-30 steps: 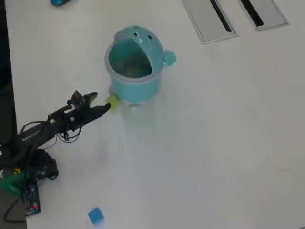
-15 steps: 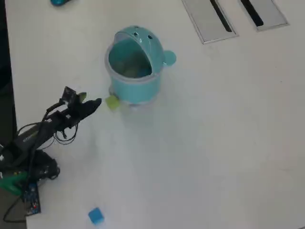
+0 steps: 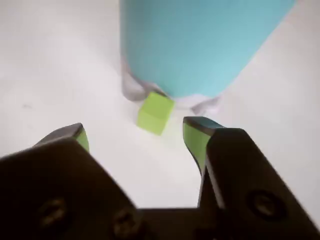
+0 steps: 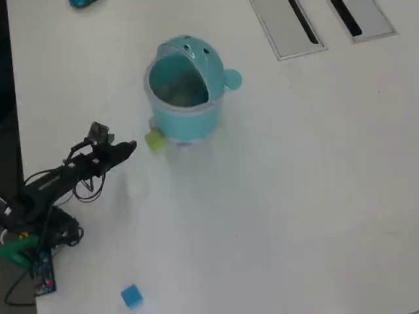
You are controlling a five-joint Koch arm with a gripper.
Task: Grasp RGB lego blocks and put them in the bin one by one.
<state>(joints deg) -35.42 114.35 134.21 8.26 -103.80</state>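
Observation:
The round light-teal bin (image 4: 190, 118) stands upright with its domed lid swung back, and its wall (image 3: 200, 45) fills the top of the wrist view. A yellow-green block (image 4: 154, 139) (image 3: 155, 112) lies on the table against the bin's foot. My gripper (image 4: 124, 142) (image 3: 136, 136) is open, a short way left of that block in the overhead view. Its green-padded fingertips (image 3: 196, 137) are apart and hold nothing. In the wrist view the block sits just ahead of the gap between them. A blue block (image 4: 131, 296) lies near the bottom edge, far from the gripper.
Two flat grey slotted panels (image 4: 288, 26) (image 4: 363, 16) lie at the top right. A small teal object (image 4: 82, 3) sits at the top left edge. The arm's base and wiring (image 4: 39, 226) occupy the lower left by the table's dark left edge.
My gripper has drawn back to the left, away from the yellow-green block it was hovering near a second ago. The block stays at the bin's foot.

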